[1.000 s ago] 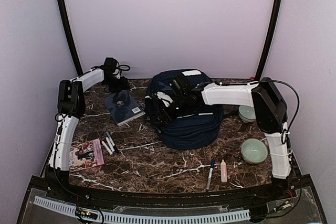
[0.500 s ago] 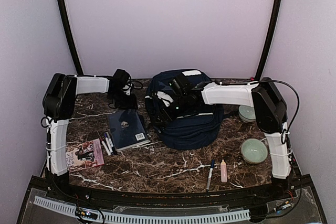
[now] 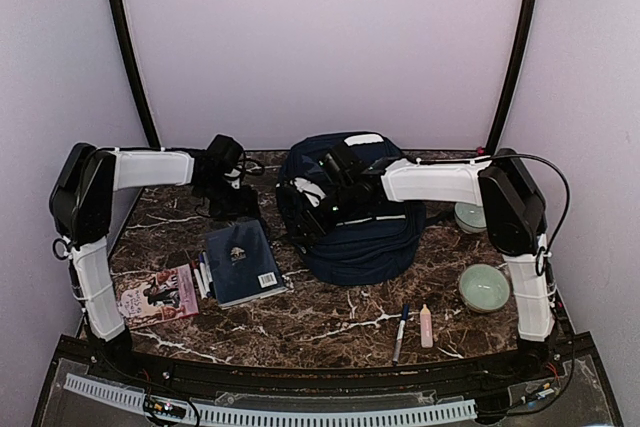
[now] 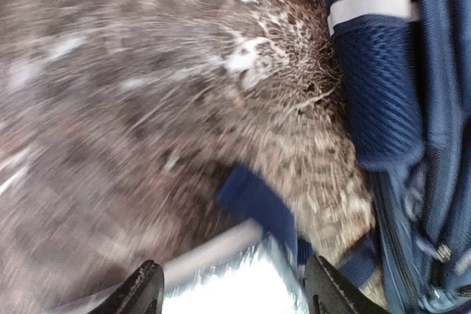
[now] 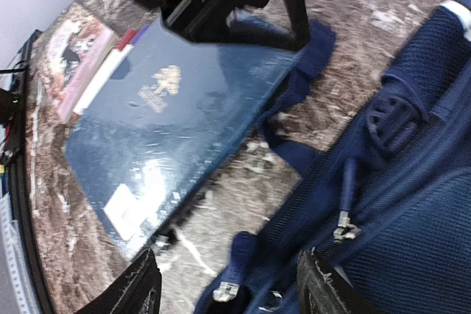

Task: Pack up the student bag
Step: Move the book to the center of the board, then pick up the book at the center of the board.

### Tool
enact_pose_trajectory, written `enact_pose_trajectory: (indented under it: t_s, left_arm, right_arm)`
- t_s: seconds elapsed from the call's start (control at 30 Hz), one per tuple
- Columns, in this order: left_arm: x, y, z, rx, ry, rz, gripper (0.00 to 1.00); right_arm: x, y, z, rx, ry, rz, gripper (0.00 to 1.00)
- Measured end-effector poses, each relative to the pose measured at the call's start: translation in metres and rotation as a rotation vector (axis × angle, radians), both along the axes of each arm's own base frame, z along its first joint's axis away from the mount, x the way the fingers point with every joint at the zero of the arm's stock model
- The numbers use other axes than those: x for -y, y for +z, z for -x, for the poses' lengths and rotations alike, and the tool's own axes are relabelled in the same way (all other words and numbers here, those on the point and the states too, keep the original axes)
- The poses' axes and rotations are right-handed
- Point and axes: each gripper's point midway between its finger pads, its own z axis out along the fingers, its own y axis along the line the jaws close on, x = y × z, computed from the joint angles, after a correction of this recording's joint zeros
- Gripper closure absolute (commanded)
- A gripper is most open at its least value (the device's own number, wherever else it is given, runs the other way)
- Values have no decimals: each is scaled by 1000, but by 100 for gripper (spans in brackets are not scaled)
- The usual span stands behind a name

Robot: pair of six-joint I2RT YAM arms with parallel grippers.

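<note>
Now, left gripper (image 4: 237, 292): hanging released, jaws spread wide, over the far end of the book (image 3: 240, 262).
right gripper (image 5: 228, 284): hovering with jaws apart and clamping nothing, at the left side of the bag (image 3: 360, 227), near a zip pull (image 5: 342, 232).
book: lying flat on the worktop (image 3: 330, 312), left of the middle, its far right corner just beside the bag's straps.
bag: sitting at the middle of the far edge, the right arm reaching across it.
pens (image 3: 205, 275): lying along the book's left edge.
booklet (image 3: 160, 292): lying near the left edge, beside the pens.
bowls (image 3: 484, 287): sitting along the right edge, one behind the other.
marker (image 3: 400, 332), tube (image 3: 426, 325): lying side by side towards the near edge, right of the middle.
</note>
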Motion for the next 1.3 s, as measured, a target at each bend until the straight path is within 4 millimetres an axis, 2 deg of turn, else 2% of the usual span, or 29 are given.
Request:
enact_pose_trajectory:
  t_s: [0.2,0.27,0.37,0.53,0.63,0.73,0.93,1.3]
  left_arm:
    - [-20,65,28,72,88,35,36]
    - [-27,72,45,69,114,60,39]
    - [-36,59,76,16,142,73,51]
    - [-54,22,135,-121,172,72,49]
    - [-57,15,153,-154,184,90,45]
    - [-57,14,157,-162,194,103,45]
    - [-54,15,152,-148,206,126,45]
    - [-51,-8,147,-183,213,114,46]
  right_arm:
    - [-19,1,29,-39,80,-27,41]
    - [-27,-2,31,-53,90,-32,41]
    - [-37,-13,35,-85,96,-29,41]
    - [-42,-40,33,-138,74,2,45]
    - [-47,-47,30,-128,68,22,44]
    - [-53,-47,23,-95,52,32,43]
    - [-57,-57,16,-79,35,50,43]
    - [-58,-63,14,-67,27,61,43]
